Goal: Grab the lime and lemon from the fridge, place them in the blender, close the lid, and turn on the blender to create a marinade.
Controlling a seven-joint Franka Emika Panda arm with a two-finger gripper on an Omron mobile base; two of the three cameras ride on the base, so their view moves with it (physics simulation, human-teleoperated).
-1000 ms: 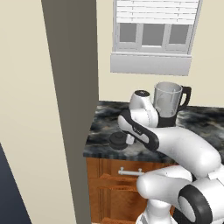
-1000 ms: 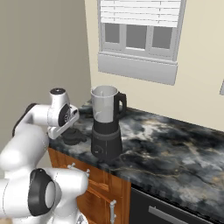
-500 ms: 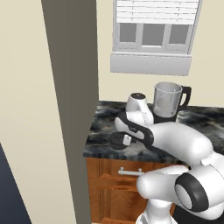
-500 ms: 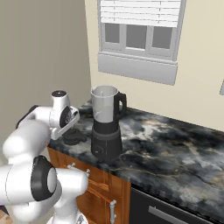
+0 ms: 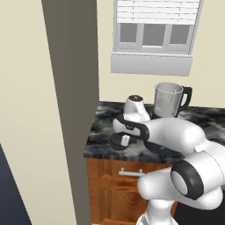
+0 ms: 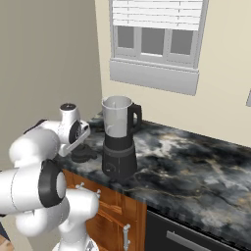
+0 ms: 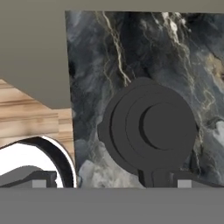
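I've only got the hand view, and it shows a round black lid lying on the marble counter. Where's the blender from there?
Observer: The blender stands on the counter close beside the lid, on the lid's right as the robot faces it.
Operator: Is anything on top of the jar?
Observer: No, the clear jar is open at the top.
Operator: Any fruit inside it?
Observer: None that I can see; the jar looks empty in both base views.
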